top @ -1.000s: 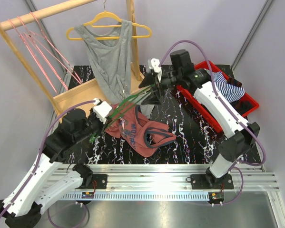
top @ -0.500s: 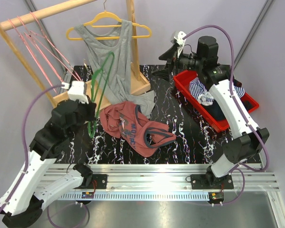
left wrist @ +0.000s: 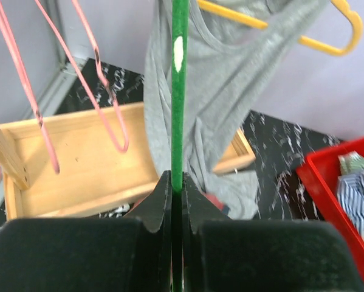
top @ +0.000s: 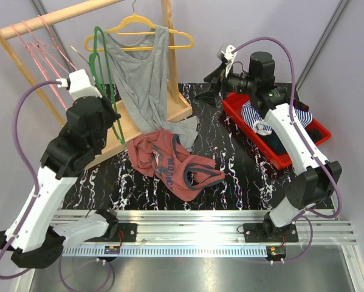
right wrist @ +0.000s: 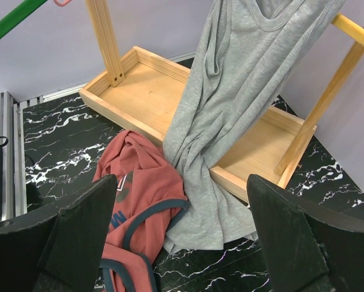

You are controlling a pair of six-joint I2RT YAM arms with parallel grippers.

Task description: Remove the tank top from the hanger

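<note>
Clamping green hanger, left gripper; right gripper agape.

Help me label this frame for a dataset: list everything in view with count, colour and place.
Grey tank top: one, grey, on the yellow hanger, hem reaching the rack base.
Yellow hanger: one, yellow, on the rack rail.
Green hanger: one, green, bare, held up beside the rack.
Red tank top: one, rust red with navy trim, crumpled mid-table.
Pink hangers: several, pink, bare, rack's left end.
Wooden rack: one, light wood, back left.
Red bin: one, red, right side.
Striped clothes: count unclear, blue-white, in the bin.
Table: one, black marble.
Left gripper: shut on the green hanger.
Right gripper: open, empty.
</note>
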